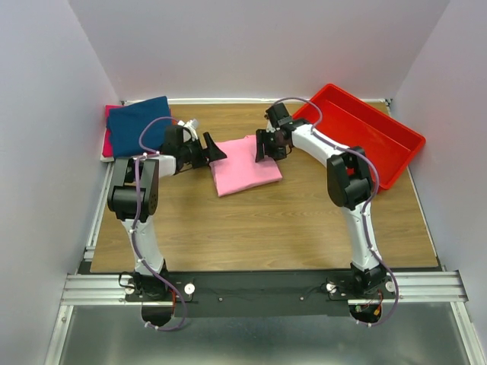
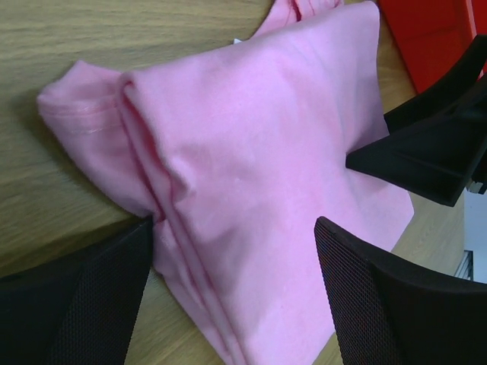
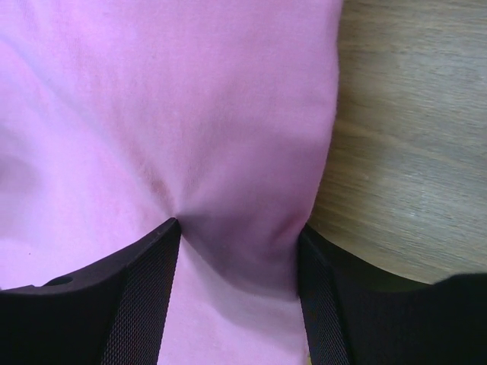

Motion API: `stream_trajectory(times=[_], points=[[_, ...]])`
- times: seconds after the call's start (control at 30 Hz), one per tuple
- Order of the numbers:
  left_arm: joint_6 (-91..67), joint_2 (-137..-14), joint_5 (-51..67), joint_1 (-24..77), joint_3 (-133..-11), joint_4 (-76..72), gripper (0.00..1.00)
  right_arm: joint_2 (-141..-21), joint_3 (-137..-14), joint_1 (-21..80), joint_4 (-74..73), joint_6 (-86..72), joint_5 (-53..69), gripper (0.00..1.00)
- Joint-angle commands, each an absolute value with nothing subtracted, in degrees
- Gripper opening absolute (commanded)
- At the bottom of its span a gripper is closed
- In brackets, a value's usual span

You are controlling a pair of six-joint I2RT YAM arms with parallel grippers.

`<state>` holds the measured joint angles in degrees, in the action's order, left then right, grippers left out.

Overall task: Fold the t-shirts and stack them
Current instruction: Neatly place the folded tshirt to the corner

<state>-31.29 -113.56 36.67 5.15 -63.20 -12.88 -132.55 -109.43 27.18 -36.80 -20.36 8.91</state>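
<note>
Pink t-shirt [image 1: 243, 169] corner hidden under right pincer [image 1: 263, 147]

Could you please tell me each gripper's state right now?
Left gripper: open, over the pink t-shirt.
Right gripper: closing on the pink t-shirt's edge.

Soft, even light filled the overhead view, leaving only faint shadow on the brown wooden table [image 1: 266, 220] beside the folded light pink cloth t-shirt [image 1: 245, 166]. Both wrist views were sharp; that shirt lay in shade between the black mesh-padded fingers [image 3: 141, 304].
</note>
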Motion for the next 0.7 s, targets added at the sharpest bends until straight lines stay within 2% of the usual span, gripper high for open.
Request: stream_trajectory(times=[0.0, 0.23, 0.33, 0.37, 0.47, 0.53, 0.57, 0.63, 0.67], points=[[-31.46, -118.82, 33.66, 7.55, -60.82, -7.21, 0.92, -134.47, -108.37, 28.56, -36.30, -19.60, 11.95, 0.66], [-32.26, -121.02, 34.63, 11.60, -63.63, -6.86, 0.87, -134.47, -107.67, 29.97, -36.04, -19.60, 13.71, 0.64], [-32.08, -121.64, 34.28, 13.01, -65.12, -5.72, 0.79, -133.95, -106.88, 30.32, -35.86, -19.60, 13.89, 0.64], [-31.91, -121.81, 34.02, 13.18, -65.56, -5.19, 0.67, -133.51, -106.61, 30.41, -35.86, -19.43, 13.89, 0.64], [-31.12, -121.47, 32.26, 13.27, -66.36, -2.47, 0.41, -132.63, -105.65, 30.41, -35.68, -19.34, 13.62, 0.64], [-29.98, -120.85, 29.90, 13.27, -67.05, -0.89, 0.30, -132.10, -104.86, 30.50, -35.68, -19.25, 13.10, 0.64], [-28.75, -120.50, 28.84, 13.18, -67.58, -0.10, 0.19, -131.75, -104.68, 30.50, -35.68, -19.25, 13.01, 0.64], [-26.90, -119.80, 25.95, 13.10, -70.03, 4.29, 0.15, -130.61, -104.33, 30.50, -35.77, -19.07, 12.40, 0.65], [-25.94, -119.62, 24.80, 13.01, -71.09, 6.05, 0.07, -130.08, -103.98, 30.41, -35.77, -19.07, 12.04, 0.65]])
